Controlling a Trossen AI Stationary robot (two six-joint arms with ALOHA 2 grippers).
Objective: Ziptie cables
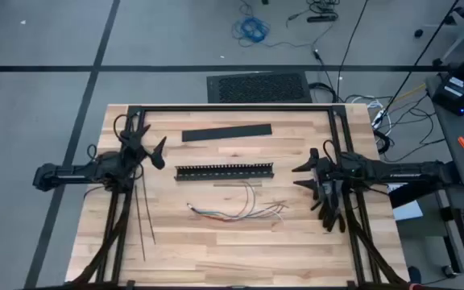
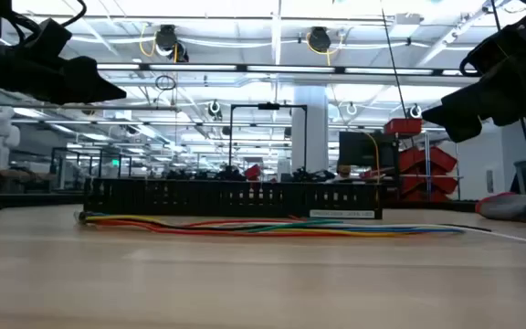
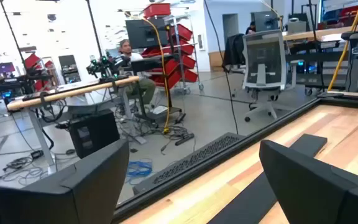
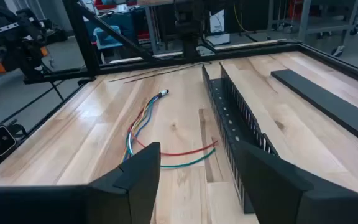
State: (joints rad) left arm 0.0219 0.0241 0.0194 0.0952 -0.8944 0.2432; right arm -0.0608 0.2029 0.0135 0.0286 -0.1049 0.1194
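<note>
The cables lie loose on the wooden table near its middle, a thin bundle of coloured wires with splayed ends; they also show in the low view and the right wrist view. The zipties, thin dark strips, lie flat near the table's left side. My left gripper hovers open above the table's left part, its fingers pointing toward the right. My right gripper hovers open at the right, pointing left toward the cables. Both stand clear of the table in the low view.
A long black slotted duct stands on the table just beyond the cables. A flat black bar lies farther back. Black frame rails run along the table's far edge and sides. Bare wood lies in front of the cables.
</note>
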